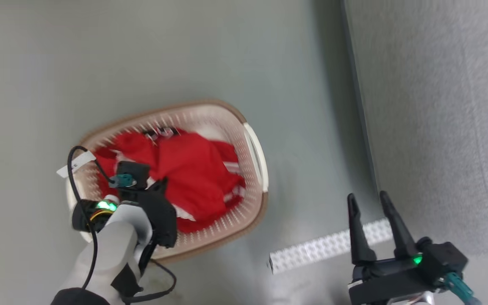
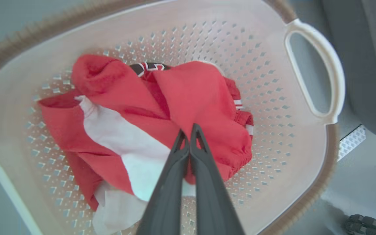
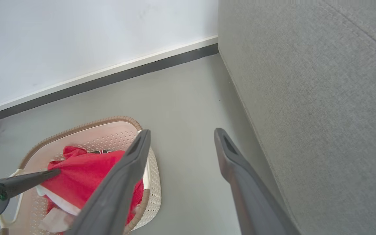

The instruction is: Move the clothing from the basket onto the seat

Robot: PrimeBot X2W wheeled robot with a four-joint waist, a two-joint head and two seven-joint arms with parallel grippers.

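Clothing (image 2: 204,94) in basket (image 2: 273,65) — left claw (image 2: 189,130) pinched on red fold.

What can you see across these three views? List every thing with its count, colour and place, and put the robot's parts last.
basket: one, cream-white with a brown rim, on the floor left of the seat
clothing: one heap, red with white, inside the basket
seat: one, grey, at the right
strip: one, white and perforated, on the floor beside the seat
floor: one, grey, under the basket
wall: one, white, beyond the basket
skirting: one, dark, along the wall's foot
left tool: one, dark, shut on the clothing in the basket
right tool: one, dark, open, above the floor near the seat
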